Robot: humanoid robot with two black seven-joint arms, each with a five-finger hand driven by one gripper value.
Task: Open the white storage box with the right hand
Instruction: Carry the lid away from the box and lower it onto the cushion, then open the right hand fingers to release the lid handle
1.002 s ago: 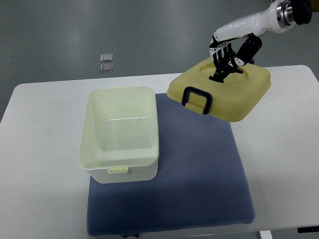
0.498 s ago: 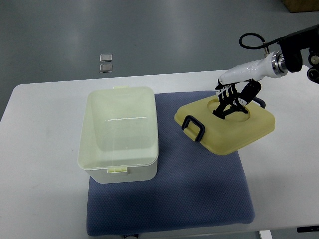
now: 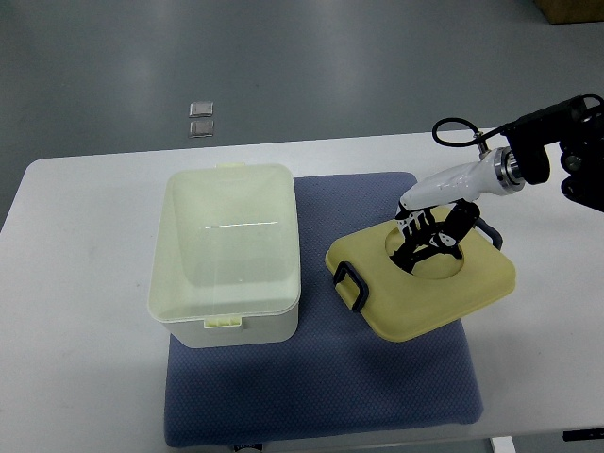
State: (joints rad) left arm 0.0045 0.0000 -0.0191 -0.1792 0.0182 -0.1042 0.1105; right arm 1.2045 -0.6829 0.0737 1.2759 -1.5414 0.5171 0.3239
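Note:
The white storage box [image 3: 226, 253] stands open and empty on the left part of a blue mat [image 3: 330, 377]. Its pale yellow lid [image 3: 425, 283] with dark handles is held tilted above the mat's right side, partly over the table. My right hand [image 3: 423, 238] reaches in from the right edge, its dark fingers curled into the round recess in the lid's top, still gripping it. The left arm does not show.
The white table [image 3: 75, 311] carries the mat. Two small grey squares [image 3: 201, 118] lie on the floor beyond the table's far edge. A black cable loops by the right wrist [image 3: 453, 127].
The right hand has brought the lid down from the air at the far right and toward the near side. The lid is still being lowered over the mat, right of the box.

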